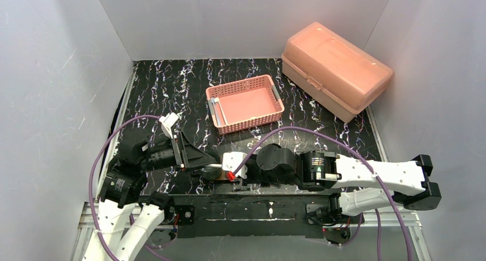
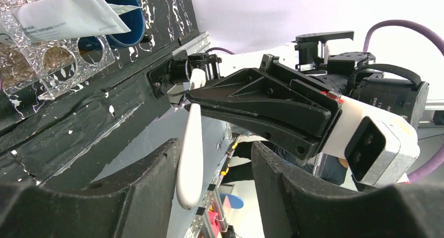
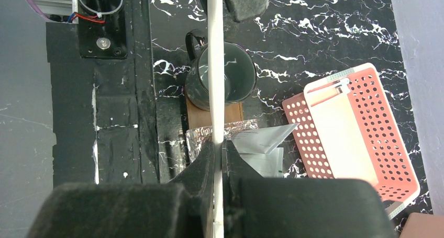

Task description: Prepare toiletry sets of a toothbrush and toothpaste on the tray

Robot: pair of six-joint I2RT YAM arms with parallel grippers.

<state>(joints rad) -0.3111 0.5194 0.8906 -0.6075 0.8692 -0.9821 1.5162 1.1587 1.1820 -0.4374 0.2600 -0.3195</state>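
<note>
Right wrist: R gripper point(image 3: 215, 146) clamped tight on toothbrush point(image 3: 215, 81) — stick runs fwd above grey-green cup point(image 3: 243, 76) sitting on tray point(image 3: 195, 117). L gripper point(image 2: 214, 144) part-open, straddling toothbrush's far end — not pinching. Pink basket point(image 3: 366, 133) beyond.

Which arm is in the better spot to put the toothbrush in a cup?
Right, probably. The right gripper is shut on the toothbrush, which lines up over the grey-green cup in its wrist view. The left gripper only straddles its other end, gap showing.
</note>
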